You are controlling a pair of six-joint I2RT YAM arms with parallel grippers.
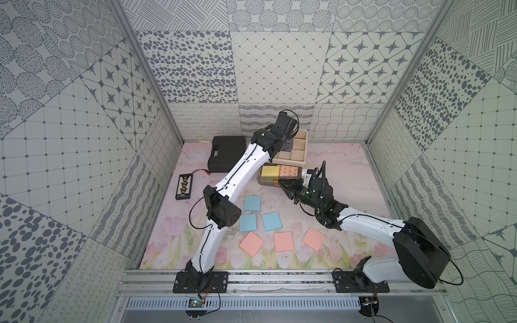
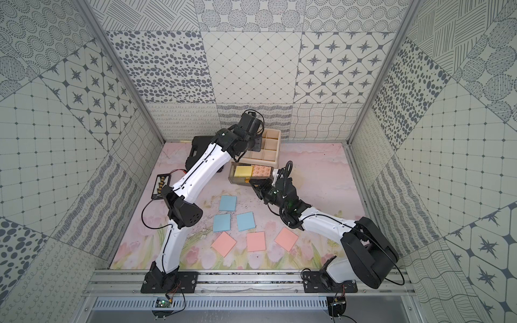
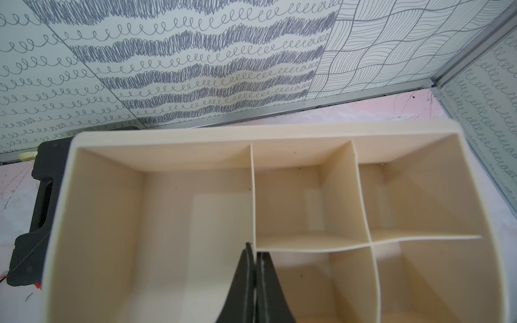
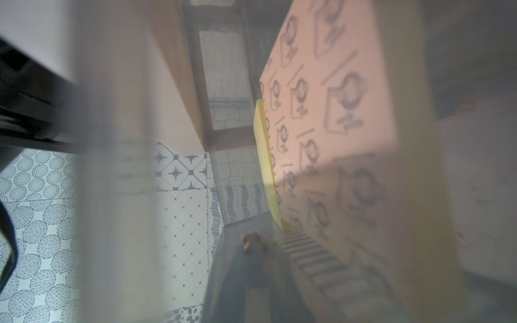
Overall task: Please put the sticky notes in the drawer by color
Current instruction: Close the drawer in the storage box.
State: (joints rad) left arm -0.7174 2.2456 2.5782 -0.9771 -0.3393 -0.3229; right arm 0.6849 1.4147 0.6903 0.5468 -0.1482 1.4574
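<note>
- Yellow notes [image 1: 271, 171] lie in the open drawer [image 1: 264, 181]; shutting it seems next.
- Left pincer [image 3: 255, 253]: closed on the cream divider wall.
- Right pincer [image 1: 283, 184] at the handle [image 1: 275, 182]; grip unclear.

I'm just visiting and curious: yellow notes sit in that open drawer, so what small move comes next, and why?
Probably the right claw pushes the drawer shut. Yellow notes already lie inside, that claw is at its gold handle, and blue notes and pink notes wait on the table.

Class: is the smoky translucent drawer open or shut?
Open: smoky translucent drawer juts from the cream plastic cabinet, yellow sticky notes visible inside.
</note>
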